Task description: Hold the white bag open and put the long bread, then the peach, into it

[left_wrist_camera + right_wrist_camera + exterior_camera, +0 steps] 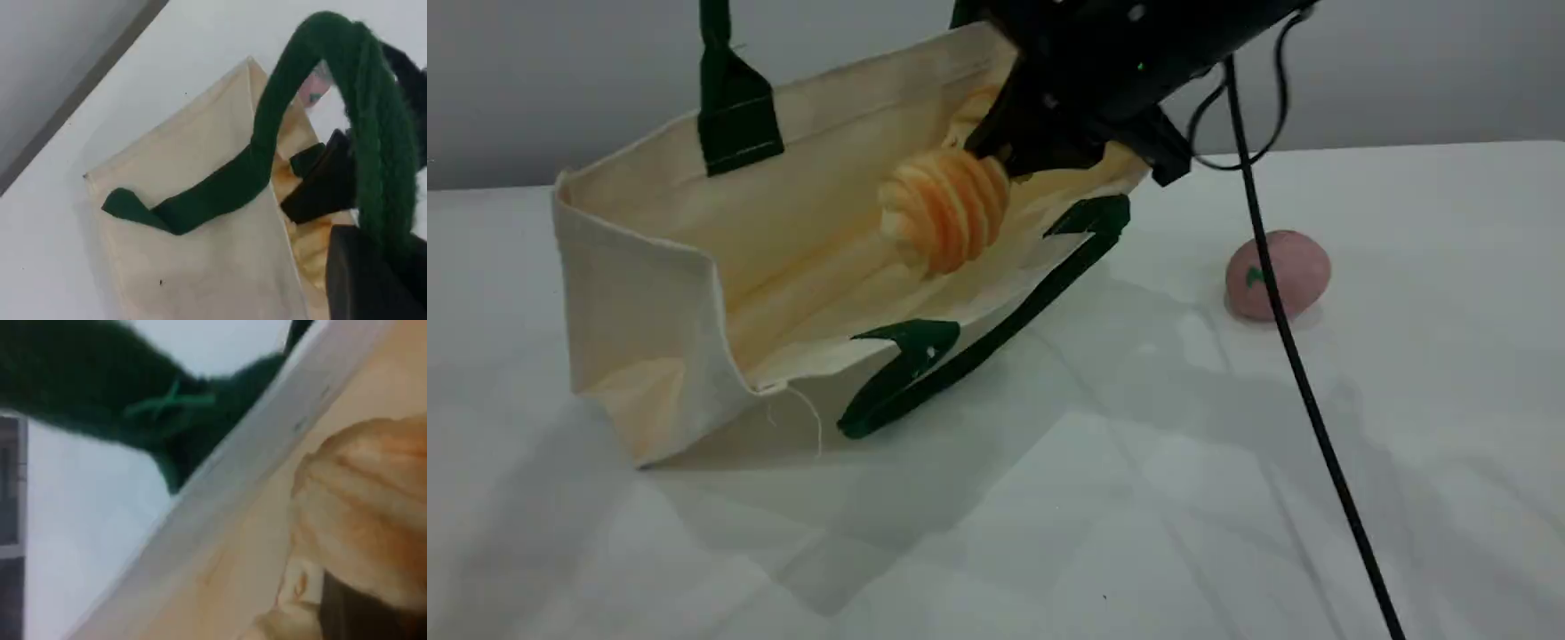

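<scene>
Scene view first: the white bag (667, 293) lies on the table (1049, 533) at centre left with its mouth gaping toward the camera. The right gripper (1005, 156) comes in from the top, clamped on the long bread (947, 209). The loaf's long axis slants from upper right down to lower left, already between the two rims, so I'd guess letting go is next. The peach (1279, 274) sits well apart at mid right, behind a black cable (1303, 382), and the right arm looks closer to it. Left wrist view: the left gripper (365, 267) at lower right is pinched on the bag's green strap (347, 100), holding the bag up. Right wrist view: the bread fills the right side against the cream lining. No readable labels anywhere.
</scene>
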